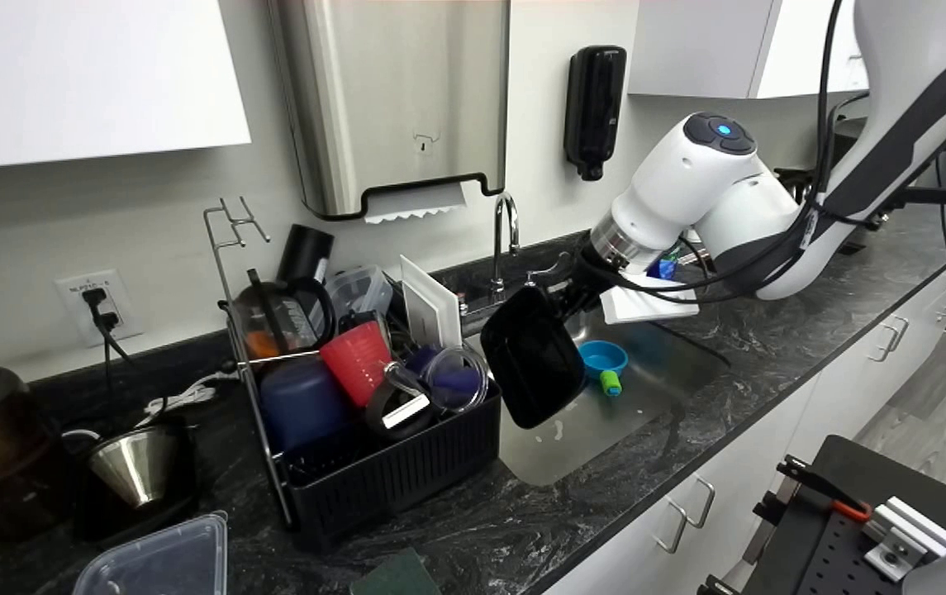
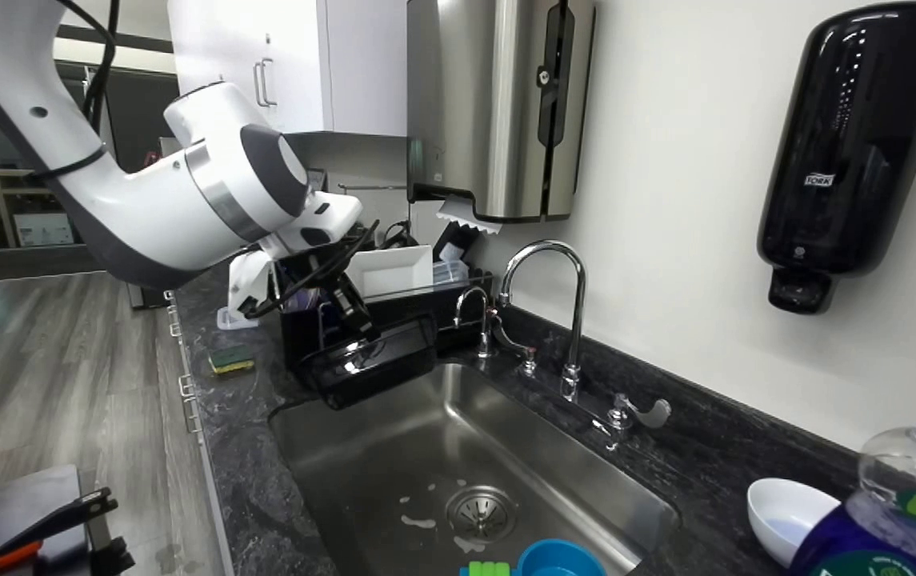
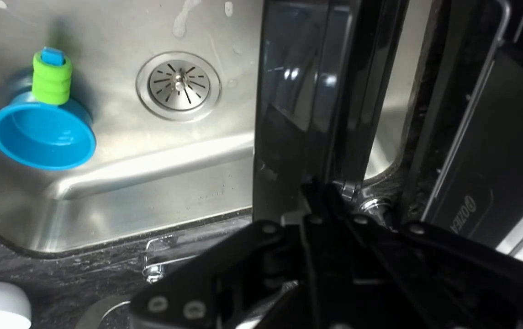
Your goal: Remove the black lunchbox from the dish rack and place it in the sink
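Note:
My gripper (image 1: 565, 304) is shut on the rim of the black lunchbox (image 1: 532, 359), a shallow tub with rounded corners. In both exterior views the lunchbox hangs tilted in the air over the rack end of the steel sink (image 2: 402, 456). It also shows edge-on in the wrist view (image 3: 302, 91), with the fingertips (image 3: 320, 189) at its near end. The dark fingertips blend into the black plastic. The black dish rack (image 1: 406, 471) stands on the counter beside the sink, apart from the lunchbox in an exterior view. It holds a red cup (image 1: 357, 359) and a white plate (image 2: 394, 270).
A blue cup with a green handle (image 3: 44, 132) lies in the sink. A chrome faucet (image 2: 574, 320) stands along the sink's wall side. A white bowl (image 2: 786, 512) and soap bottle (image 2: 898, 512) stand beside the sink. A sponge (image 2: 231, 358) lies on the counter near the rack.

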Motion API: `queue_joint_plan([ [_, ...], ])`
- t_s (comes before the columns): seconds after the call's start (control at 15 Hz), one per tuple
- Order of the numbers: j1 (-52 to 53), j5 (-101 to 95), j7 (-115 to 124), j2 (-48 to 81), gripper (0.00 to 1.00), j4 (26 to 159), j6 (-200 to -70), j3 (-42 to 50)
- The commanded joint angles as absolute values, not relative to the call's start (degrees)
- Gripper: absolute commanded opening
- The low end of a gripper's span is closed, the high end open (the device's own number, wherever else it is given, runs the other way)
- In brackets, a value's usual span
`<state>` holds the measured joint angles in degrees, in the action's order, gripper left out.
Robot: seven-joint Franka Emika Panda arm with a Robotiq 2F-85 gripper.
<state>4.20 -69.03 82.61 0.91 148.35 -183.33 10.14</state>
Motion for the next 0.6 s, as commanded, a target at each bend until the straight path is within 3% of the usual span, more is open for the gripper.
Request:
queue_joint_plan([
  [0.0,3.75,-63.04,77.32,2.36,0.01,150.25,-185.87,9.89],
  [0.53,2.45,-56.93,75.41,7.30,0.01,150.97,-188.56,8.77],
])
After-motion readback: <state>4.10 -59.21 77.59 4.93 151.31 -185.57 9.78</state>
